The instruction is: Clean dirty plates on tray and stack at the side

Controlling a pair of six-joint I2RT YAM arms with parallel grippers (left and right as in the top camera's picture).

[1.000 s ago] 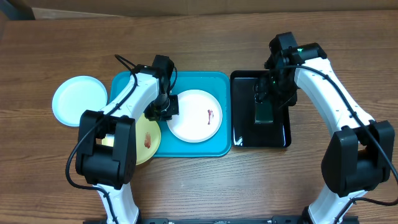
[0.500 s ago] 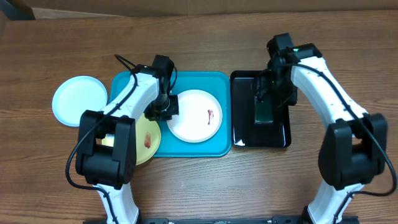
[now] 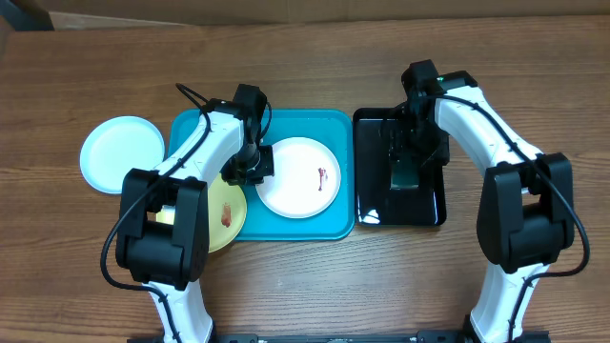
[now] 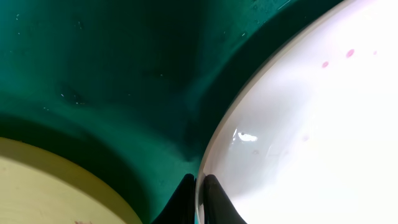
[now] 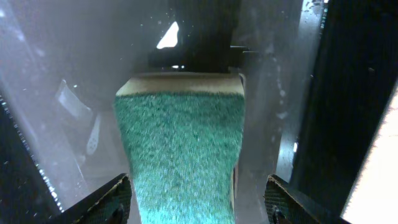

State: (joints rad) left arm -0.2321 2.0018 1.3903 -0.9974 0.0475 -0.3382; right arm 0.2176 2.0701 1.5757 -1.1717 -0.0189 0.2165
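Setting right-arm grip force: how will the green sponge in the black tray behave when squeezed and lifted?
Probably soft and light: the green sponge shows a fibrous scrub face over paler foam, so it should squash before gripping firm. The glossy black tray looks droplet-speckled, so the sponge may be damp and drippy.

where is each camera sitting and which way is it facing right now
Overhead: fixed above the table, looking straight down on the turquoise tray, black tray, left arm and right arm.
Left wrist: on the left arm, looking down past the left tool, shut on the white plate at its rim; only fingertips show.
Right wrist: on the right arm, looking down at the green sponge between the open right tool and its fingers.
Shared: overhead and left wrist both show the white plate, turquoise tray and yellow-green plate.
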